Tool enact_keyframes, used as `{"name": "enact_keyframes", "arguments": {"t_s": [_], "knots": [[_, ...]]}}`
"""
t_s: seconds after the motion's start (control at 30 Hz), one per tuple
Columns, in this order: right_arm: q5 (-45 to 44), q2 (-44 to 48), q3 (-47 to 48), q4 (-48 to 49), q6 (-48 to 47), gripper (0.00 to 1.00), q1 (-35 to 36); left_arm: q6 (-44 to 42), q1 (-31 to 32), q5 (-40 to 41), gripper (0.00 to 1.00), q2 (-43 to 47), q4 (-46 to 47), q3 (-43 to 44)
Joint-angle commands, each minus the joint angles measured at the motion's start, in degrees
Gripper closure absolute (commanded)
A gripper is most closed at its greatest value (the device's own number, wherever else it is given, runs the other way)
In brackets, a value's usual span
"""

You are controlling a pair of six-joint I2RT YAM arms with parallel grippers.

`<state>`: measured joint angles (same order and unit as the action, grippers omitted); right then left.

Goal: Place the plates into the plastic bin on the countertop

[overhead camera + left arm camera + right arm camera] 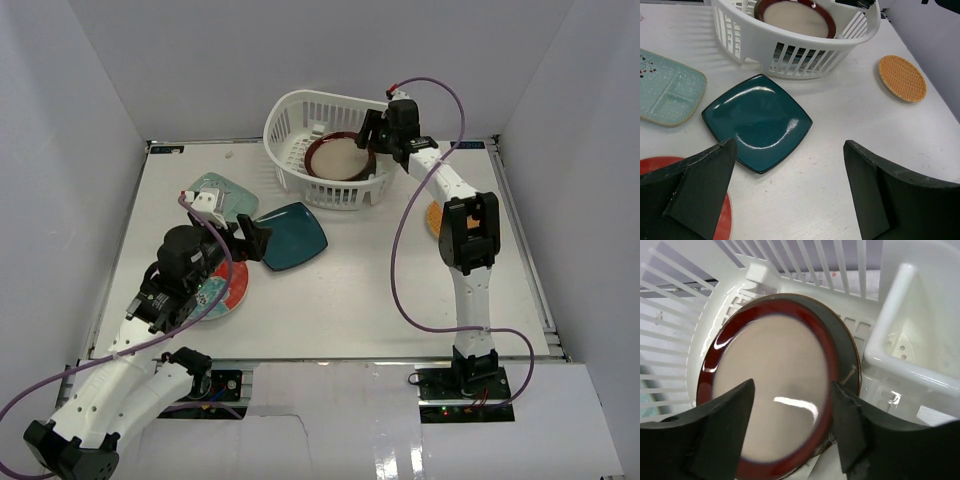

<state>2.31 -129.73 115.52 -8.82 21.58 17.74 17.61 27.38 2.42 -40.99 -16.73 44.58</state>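
The white plastic bin (pixel 330 190) stands at the back of the countertop (pixel 350 300). The brown-rimmed beige plate (pixel 340 158) lies tilted inside it, also in the right wrist view (pixel 775 380), with a darker dish edge (pixel 846 352) under it. My right gripper (pixel 372 135) hangs open just above that plate (pixel 792 395), holding nothing. The dark teal square plate (pixel 292 236) lies mid-table. My left gripper (pixel 250 238) is open and empty just near of it (pixel 790 170). The pale mint rectangular plate (pixel 222 195), the red-and-teal round plate (pixel 228 292) and the orange woven plate (pixel 902 78) lie on the table.
Pale grey walls enclose the countertop on three sides. My right arm (pixel 468 235) covers most of the orange plate in the top view. My left arm lies over the red-and-teal plate. The bin (pixel 790 45) has a divider compartment (pixel 910 340) on its right.
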Motion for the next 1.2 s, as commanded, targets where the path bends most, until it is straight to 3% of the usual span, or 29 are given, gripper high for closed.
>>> {"name": "enact_keyframes", "arguments": {"t_s": [0.0, 0.03, 0.17, 0.27, 0.3, 0.37, 0.4, 0.43, 0.53, 0.57, 0.6, 0.63, 0.67, 0.7, 0.83, 1.0, 1.17], "knots": [[-1.95, 3.78, 2.95, 4.43, -5.13, 0.3, 0.98, -0.47, -0.57, 0.31, 0.02, 0.12, 0.38, -0.1], [-2.04, 4.74, 2.6, 4.42, -5.93, 0.23, 1.24, -0.55, -0.57, 0.31, 0.02, 0.12, 0.38, -0.1], [-5.73, 9.66, 0.06, 3.72, -8.57, 0.2, 2.21, -0.64, -0.66, 0.4, 0.02, 0.12, 0.38, -0.02], [-3.55, 18.09, -9.23, 6.87, -9.19, 0.17, 3.62, -0.64, -0.66, 0.66, 0.02, 0.21, 0.3, -0.1], [-2.84, 20.81, -16.92, 8.02, -9.02, 0.18, 4.06, -0.64, -0.74, 0.75, 0.02, 0.12, 0.38, -0.1], [3.46, 29.33, -26.44, 14.67, -6.65, 0.25, 5.46, -0.64, -0.83, 1.01, 0.02, 0.04, 0.3, -0.1], [5.32, 32.49, -37.45, 17.4, -4.99, 0.31, 5.9, -0.82, -0.83, 1.19, 0.02, 0.04, 0.3, -0.1], [8.56, 38.01, -43.13, 20.48, -1.14, 0.58, 6.86, -0.82, -0.83, 1.62, 0.02, 0.12, 0.21, -0.1], [10.26, 45.68, -62.14, 31.39, 4.24, 0.83, 9.32, -0.73, -1.01, 2.24, 0.02, 0.04, 0.3, -0.19], [10.26, 46.75, -65.92, 35.76, 8.0, 0.84, 9.94, -0.73, -1.1, 2.24, 0.02, -0.14, 0.38, -0.19], [10.52, 47.46, -69.35, 38.24, 9.78, 0.84, 10.47, -0.73, -1.1, 2.24, 0.02, -0.23, 0.3, -0.19], [10.44, 47.47, -74.25, 40.0, 11.71, 0.77, 11.35, -0.73, -1.1, 2.24, 0.02, -0.4, 0.3, -0.19], [10.35, 46.16, -76.13, 43.59, 14.95, 0.68, 11.96, -0.82, -1.01, 2.16, 0.02, -0.75, 0.38, -0.11], [10.44, 44.93, -77.54, 45.28, 16.63, 0.51, 12.14, -0.91, -1.1, 2.33, 0.02, -0.84, 0.38, -0.1], [13.69, 36.06, -79.4, 54.25, 24.54, 0.36, 12.94, -1.0, -1.18, 3.3, 0.02, -0.84, 0.3, -0.19], [13.08, 24.37, -75.46, 62.95, 34.56, 0.35, 14.16, -1.17, -1.18, 3.74, 0.02, -0.93, 0.38, -0.28], [8.07, 16.54, -69.13, 64.98, 40.19, 0.38, 16.36, -1.17, -1.18, 3.56, 0.02, -1.11, 0.38, -0.19]]}}
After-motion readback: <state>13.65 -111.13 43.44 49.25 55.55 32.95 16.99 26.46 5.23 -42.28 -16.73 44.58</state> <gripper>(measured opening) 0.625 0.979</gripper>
